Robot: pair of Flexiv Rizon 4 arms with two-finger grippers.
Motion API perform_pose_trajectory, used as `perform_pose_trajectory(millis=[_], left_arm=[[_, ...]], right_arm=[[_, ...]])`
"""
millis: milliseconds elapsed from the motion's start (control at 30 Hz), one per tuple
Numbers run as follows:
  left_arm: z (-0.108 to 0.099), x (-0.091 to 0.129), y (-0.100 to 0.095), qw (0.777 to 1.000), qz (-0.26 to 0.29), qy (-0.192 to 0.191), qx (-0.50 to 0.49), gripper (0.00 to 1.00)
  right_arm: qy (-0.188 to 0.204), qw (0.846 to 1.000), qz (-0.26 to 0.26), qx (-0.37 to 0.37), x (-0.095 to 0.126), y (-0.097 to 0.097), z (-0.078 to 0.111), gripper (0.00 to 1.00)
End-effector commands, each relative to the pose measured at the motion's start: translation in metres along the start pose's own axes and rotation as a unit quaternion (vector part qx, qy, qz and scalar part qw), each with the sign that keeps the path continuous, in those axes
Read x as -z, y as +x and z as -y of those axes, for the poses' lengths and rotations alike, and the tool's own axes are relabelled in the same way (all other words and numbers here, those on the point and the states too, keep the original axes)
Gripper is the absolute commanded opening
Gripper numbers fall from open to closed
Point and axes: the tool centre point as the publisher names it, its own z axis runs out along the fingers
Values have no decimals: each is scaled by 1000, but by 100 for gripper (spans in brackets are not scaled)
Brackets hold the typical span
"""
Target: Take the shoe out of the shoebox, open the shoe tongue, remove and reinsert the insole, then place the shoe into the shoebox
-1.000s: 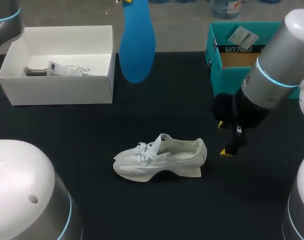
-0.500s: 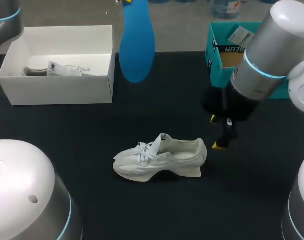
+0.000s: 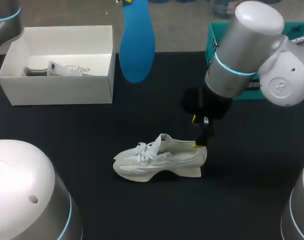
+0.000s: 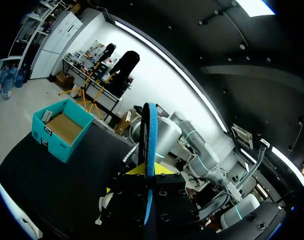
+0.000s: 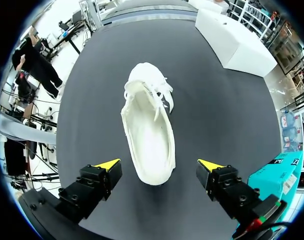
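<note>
Here, the shoe [image 3: 159, 157] lies on the black table [image 3: 67, 130], insole [image 3: 137, 45] aloft.

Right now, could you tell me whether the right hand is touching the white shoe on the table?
Apart. In the right wrist view, bare table shows between the shoe and each yellow fingertip of the open right hand.

The head camera looks down from high behind the table [image 3: 67, 125]. The right wrist camera, close above, shares the shoe [image 3: 159, 157], in the middle of its view.
</note>
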Motion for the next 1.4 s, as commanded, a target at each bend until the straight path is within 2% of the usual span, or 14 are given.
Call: perform_pose_trajectory(millis=[33, 367, 600, 867, 1300, 1333, 1400], left_arm=[[0, 0, 0, 1000, 0, 0, 0, 0], [0, 0, 0, 1000, 0, 0, 0, 0], [0, 0, 0, 1000, 0, 0, 0, 0], [0, 0, 0, 1000, 0, 0, 0, 0], [0, 0, 0, 1000, 0, 0, 0, 0], [0, 0, 0, 1000, 0, 0, 0, 0], [0, 0, 0, 1000, 0, 0, 0, 0]], right_arm=[[3, 1000, -2, -2, -18, -3, -11, 100], [21, 1000, 5, -6, -37, -2, -18, 100], [29, 1000, 6, 1, -47, -10, -21, 100], [28, 1000, -2, 0, -62, -17, -13, 100], [19, 1000, -23, -2, -86, -17, -7, 100], [20, 1000, -25, -1, -87, -17, -7, 96], [20, 999, -28, -1, -89, -17, -7, 50]])
